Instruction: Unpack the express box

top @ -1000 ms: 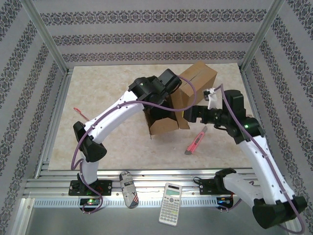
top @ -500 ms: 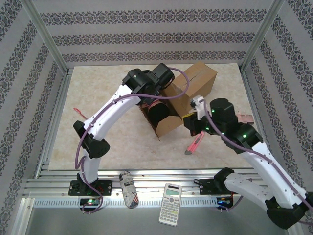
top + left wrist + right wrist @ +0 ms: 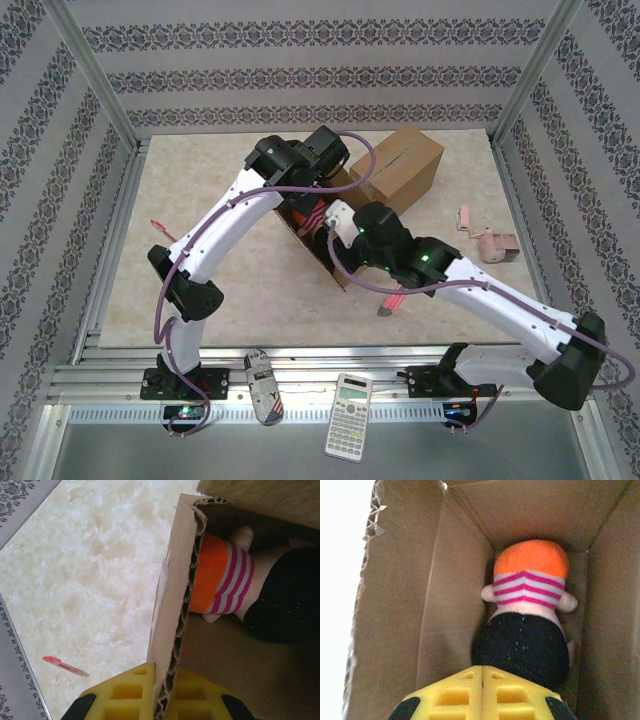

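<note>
Brown box (image 3: 395,605), striped plush toy (image 3: 530,595) inside

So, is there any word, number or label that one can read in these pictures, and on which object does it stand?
No text is readable.
Calculator: markings on its keys are too small to read.
Cardboard box: no print shows.

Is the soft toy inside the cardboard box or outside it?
Inside: the soft toy lies deep in the open cardboard box, walls all around it.
</note>
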`<action>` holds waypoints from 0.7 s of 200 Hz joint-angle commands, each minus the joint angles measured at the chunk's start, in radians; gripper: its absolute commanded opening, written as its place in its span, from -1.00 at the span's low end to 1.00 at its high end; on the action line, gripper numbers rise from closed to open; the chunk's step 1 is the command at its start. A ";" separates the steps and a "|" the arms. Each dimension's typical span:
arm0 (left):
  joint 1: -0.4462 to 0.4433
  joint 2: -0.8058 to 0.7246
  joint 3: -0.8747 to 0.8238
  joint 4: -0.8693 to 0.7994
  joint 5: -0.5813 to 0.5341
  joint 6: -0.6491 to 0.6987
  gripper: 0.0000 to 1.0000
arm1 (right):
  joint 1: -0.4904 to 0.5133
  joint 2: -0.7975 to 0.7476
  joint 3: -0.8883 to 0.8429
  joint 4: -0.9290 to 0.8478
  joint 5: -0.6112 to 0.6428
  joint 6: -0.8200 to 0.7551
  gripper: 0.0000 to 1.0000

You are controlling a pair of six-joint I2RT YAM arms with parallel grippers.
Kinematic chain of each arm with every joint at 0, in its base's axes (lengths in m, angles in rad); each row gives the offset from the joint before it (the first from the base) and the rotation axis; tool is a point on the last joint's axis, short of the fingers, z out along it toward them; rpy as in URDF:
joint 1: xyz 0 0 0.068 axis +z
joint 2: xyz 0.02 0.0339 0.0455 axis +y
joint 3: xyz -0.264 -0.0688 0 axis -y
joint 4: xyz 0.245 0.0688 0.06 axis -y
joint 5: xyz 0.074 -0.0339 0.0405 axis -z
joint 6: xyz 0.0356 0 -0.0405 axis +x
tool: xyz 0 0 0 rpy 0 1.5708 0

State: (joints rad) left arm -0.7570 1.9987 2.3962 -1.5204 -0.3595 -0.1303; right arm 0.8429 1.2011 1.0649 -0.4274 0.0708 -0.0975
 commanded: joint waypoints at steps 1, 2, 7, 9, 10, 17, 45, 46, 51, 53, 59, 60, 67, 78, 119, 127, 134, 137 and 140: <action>0.008 -0.007 0.021 -0.032 0.024 -0.034 -1.00 | 0.007 0.063 0.031 0.086 0.090 -0.089 -1.00; 0.008 -0.008 0.021 -0.032 0.024 -0.033 -1.00 | 0.007 0.065 0.031 0.087 0.091 -0.090 -1.00; 0.008 -0.010 0.020 -0.031 0.027 -0.032 -1.00 | 0.006 0.083 0.032 0.096 0.097 -0.095 -1.00; 0.008 -0.011 0.020 -0.029 0.028 -0.032 -1.00 | 0.006 0.089 0.031 0.100 0.100 -0.098 -1.00; 0.008 -0.011 0.021 -0.029 0.029 -0.031 -1.00 | 0.006 0.090 0.032 0.103 0.100 -0.098 -1.00; 0.009 -0.013 0.023 -0.029 0.033 -0.028 -1.00 | 0.005 0.111 0.030 0.112 0.110 -0.106 -1.00; 0.010 -0.016 0.020 -0.026 0.044 -0.022 -1.00 | 0.002 0.195 0.034 0.135 0.134 -0.114 -1.00; 0.011 -0.017 0.020 -0.026 0.045 -0.022 -1.00 | 0.002 0.197 0.034 0.136 0.134 -0.114 -1.00; 0.010 -0.016 0.021 -0.026 0.045 -0.021 -1.00 | 0.000 0.209 0.033 0.138 0.137 -0.110 -1.00; 0.010 -0.016 0.021 -0.026 0.045 -0.021 -1.00 | 0.000 0.212 0.033 0.140 0.138 -0.109 -1.00; 0.010 -0.017 0.021 -0.027 0.047 -0.021 -1.00 | -0.005 0.228 0.036 0.139 0.141 -0.101 -1.00; 0.010 -0.017 0.020 -0.026 0.047 -0.020 -1.00 | -0.006 0.229 0.036 0.139 0.141 -0.099 -1.00; 0.010 -0.018 0.021 -0.025 0.047 -0.019 -1.00 | -0.013 0.243 0.041 0.135 0.141 -0.084 -1.00; 0.010 -0.021 0.020 -0.023 0.052 -0.016 -1.00 | -0.025 0.263 0.053 0.121 0.145 -0.059 -1.00; 0.010 -0.024 0.020 -0.014 0.066 -0.009 -1.00 | -0.053 0.341 0.103 0.064 0.190 0.000 -0.34; 0.010 -0.024 0.018 -0.013 0.069 -0.009 -1.00 | -0.059 0.358 0.112 0.056 0.192 0.006 -0.25; 0.010 -0.023 0.018 -0.012 0.073 -0.009 -1.00 | -0.062 0.373 0.121 0.050 0.190 0.012 -0.18; 0.010 -0.023 0.020 -0.012 0.074 -0.009 -1.00 | -0.062 0.380 0.123 0.048 0.189 0.014 -0.14; 0.010 -0.022 0.019 -0.013 0.075 -0.009 -1.00 | -0.063 0.386 0.127 0.046 0.188 0.015 -0.11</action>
State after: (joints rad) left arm -0.7567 1.9984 2.3962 -1.5208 -0.3031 -0.1364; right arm 0.7872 1.5406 1.1458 -0.3412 0.2279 -0.1219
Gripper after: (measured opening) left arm 0.052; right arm 0.394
